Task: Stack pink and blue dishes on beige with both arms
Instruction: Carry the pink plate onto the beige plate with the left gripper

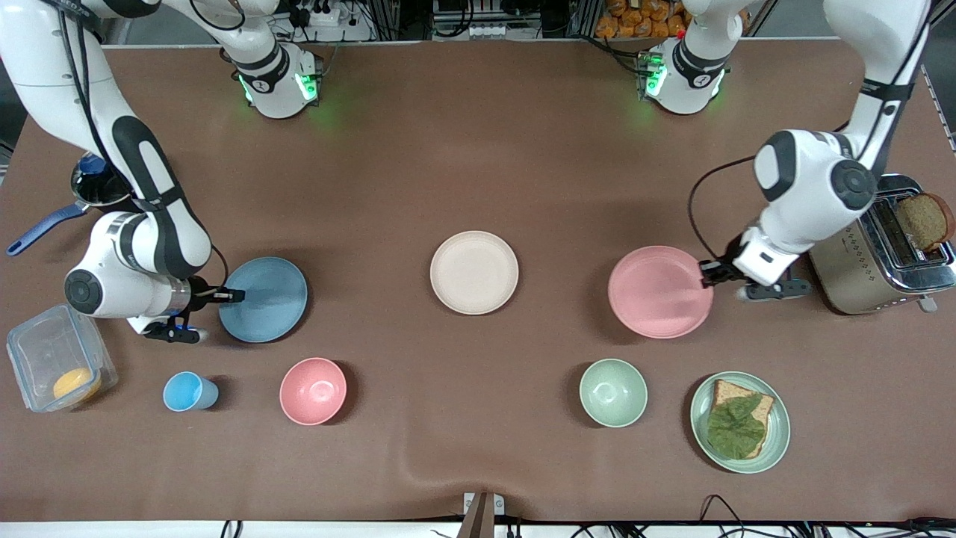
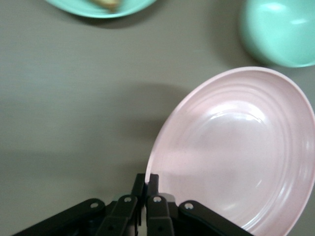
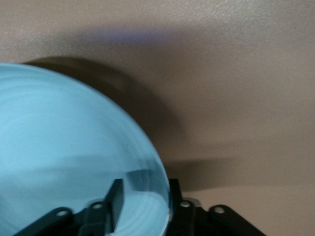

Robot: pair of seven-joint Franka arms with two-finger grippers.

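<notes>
Step in hand, as judged: pink plate gripped at the rim and raised, blue plate not yet gripped, carry to the centre not yet made. The beige plate [image 1: 474, 272] lay bare at mid-tabletop, between the two others and well apart from each.

Left hand [image 1: 706, 272]: closed on the rim of the pink plate [image 1: 659, 291], at the edge toward the left arm's end of the tabletop. In the left wrist view the fingers [image 2: 152, 183] sat pinched together over the rim of the pink plate [image 2: 236, 152], which appeared tilted, with a shadow under it. Forearm came in low and nearly level, wrist turned sideways toward the plate.

Right hand [image 1: 224, 296]: closing on the rim of the blue plate [image 1: 263, 300], at the edge toward the right arm's end. Right wrist view showed one finger [image 3: 116, 196] lying on the upper face of the blue plate [image 3: 69, 157], the other below the rim; this plate was still on the cloth. Elbow folded, forearm level.

Next move, as judged: one arm should carry its plate over the beige plate, level it and release, then clear out before the second arm brings its plate in. Arms converging on one spot risk collision; a thin rim grip may let a plate droop or slip.
</notes>
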